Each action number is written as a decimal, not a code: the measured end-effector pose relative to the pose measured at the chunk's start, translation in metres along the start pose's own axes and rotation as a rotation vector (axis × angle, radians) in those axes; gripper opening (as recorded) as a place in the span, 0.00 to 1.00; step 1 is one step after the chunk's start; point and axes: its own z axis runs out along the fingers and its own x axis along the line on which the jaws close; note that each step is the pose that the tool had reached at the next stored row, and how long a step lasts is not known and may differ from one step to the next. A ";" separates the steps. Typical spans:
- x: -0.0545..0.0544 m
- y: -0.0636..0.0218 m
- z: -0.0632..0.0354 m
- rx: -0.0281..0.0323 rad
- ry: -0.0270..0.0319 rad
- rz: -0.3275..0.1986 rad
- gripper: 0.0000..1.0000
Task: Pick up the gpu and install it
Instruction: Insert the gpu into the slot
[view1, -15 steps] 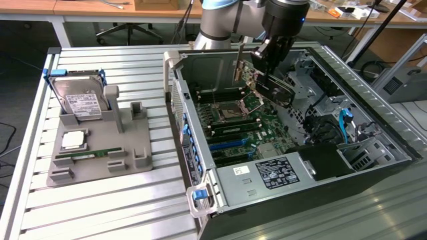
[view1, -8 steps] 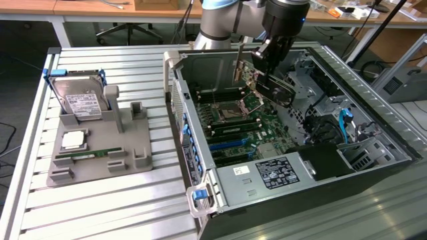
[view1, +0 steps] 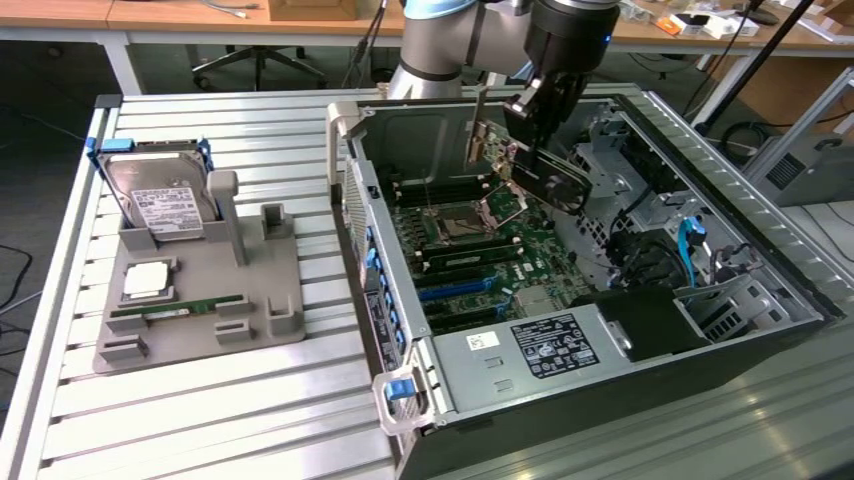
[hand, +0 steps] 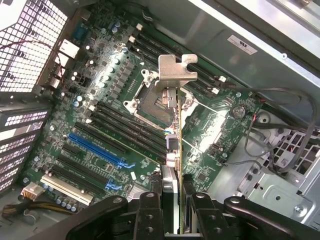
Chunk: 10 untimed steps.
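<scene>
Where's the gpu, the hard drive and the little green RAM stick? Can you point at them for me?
the gpu (view1: 558, 186), exterior view, on its dark flat face.
the hard drive (view1: 162, 208), exterior view, on its white label.
the RAM stick (view1: 180, 306), exterior view, on the middle of its green strip.

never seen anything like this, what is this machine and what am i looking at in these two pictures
It is a robot arm with a gripper for a hand. One picture comes from a camera off the arm, the other from a camera on its wrist. On the metal table lies an open computer case, and beside it a gray holder with a hard drive and a RAM stick. The gripper is shut on the gpu, holding it above the motherboard inside the case.
</scene>
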 end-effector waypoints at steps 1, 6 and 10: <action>0.000 0.0000 0.0000 -0.0001 -0.0002 -0.003 0.27; 0.000 -0.0001 0.0000 -0.0004 -0.0009 -0.013 0.27; 0.000 -0.0001 0.0000 -0.0006 -0.0015 -0.021 0.27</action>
